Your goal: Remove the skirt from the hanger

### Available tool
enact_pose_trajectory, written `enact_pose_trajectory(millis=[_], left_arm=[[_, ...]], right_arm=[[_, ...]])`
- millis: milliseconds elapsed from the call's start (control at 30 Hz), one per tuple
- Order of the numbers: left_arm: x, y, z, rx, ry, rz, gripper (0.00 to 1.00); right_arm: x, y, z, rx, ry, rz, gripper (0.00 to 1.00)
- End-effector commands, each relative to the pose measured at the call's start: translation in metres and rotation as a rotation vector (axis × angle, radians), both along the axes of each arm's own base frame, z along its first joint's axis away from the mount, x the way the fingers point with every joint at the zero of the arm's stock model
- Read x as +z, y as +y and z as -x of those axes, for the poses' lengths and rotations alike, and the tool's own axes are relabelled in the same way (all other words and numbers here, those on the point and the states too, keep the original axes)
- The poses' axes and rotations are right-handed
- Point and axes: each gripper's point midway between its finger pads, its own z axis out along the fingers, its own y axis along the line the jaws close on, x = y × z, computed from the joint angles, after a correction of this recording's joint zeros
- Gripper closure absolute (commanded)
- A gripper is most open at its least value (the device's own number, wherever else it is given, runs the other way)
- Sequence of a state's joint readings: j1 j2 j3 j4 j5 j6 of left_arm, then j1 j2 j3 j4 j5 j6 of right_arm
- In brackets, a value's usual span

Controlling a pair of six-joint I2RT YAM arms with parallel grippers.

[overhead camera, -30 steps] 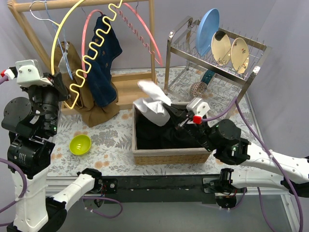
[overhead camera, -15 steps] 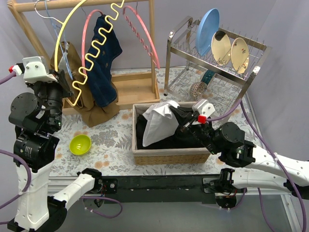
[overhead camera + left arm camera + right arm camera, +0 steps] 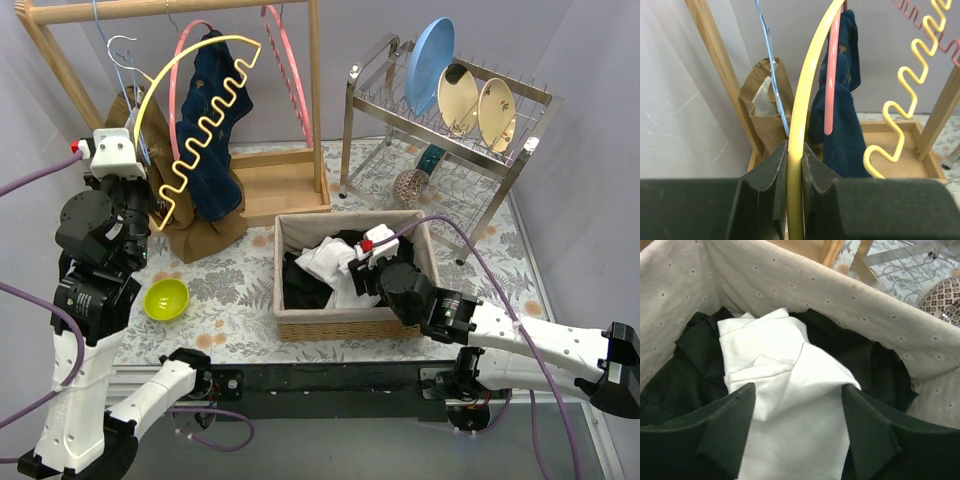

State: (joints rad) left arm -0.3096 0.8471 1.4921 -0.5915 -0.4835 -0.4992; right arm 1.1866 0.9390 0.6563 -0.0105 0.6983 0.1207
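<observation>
The white skirt lies crumpled in the wicker basket on top of black cloth. In the right wrist view the skirt sits just beyond my right gripper, whose jaws stand wide open on either side of it without pinching it. From above, the right gripper hangs low inside the basket. My left gripper is shut on the bare yellow hanger, which carries no garment. In the top view the hanger arcs in front of the wooden rack, with the left gripper at its left side.
A wooden clothes rack holds a pink hanger with a dark blue garment and a blue wire hanger with brown cloth. A green bowl sits front left. A dish rack with plates stands at the back right.
My right gripper came down into the basket with the white skirt and opened, leaving it there. The left arm swung the yellow hanger lower and to the right, toward the rack.
</observation>
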Motion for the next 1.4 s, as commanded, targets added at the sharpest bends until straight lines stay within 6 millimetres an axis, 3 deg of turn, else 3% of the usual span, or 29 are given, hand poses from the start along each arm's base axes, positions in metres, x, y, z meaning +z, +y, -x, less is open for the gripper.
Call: enact_pose_trajectory(millis=[0,167,333,467,533,767,1033,1367], left_arm=[[0.026,0.008,0.012,0.019,-0.094,-0.041,1.0],[0.028,0.002,-0.005,0.005,-0.048,-0.079,1.0],[0.03,-0.006,-0.025,-0.006,-0.017,-0.123,1.0],[0.024,0.001,-0.038,0.053,0.021,-0.208,1.0],[0.031,0.001,-0.043,0.058,-0.008,-0.224,1.0],[0.047,-0.016,-0.078,0.019,-0.027,-0.307,1.0],[0.039,-0.019,-0.129,0.091,0.023,-0.398,1.0],[0.055,-0.035,-0.168,0.069,-0.009,-0.398,1.0]], right_arm=[[0.029,0.003,-0.003,-0.038,0.033,-0.132,0.16],[0.072,0.01,0.007,0.041,0.026,-0.239,0.07],[0.118,0.005,0.023,0.117,0.0,-0.374,0.06],[0.146,-0.003,0.031,0.146,-0.024,-0.451,0.06],[0.158,-0.007,0.035,0.16,-0.036,-0.484,0.06],[0.181,-0.009,0.046,0.22,-0.052,-0.55,0.05],[0.192,-0.018,0.047,0.218,-0.095,-0.564,0.03],[0.204,-0.029,0.049,0.216,-0.148,-0.591,0.02]])
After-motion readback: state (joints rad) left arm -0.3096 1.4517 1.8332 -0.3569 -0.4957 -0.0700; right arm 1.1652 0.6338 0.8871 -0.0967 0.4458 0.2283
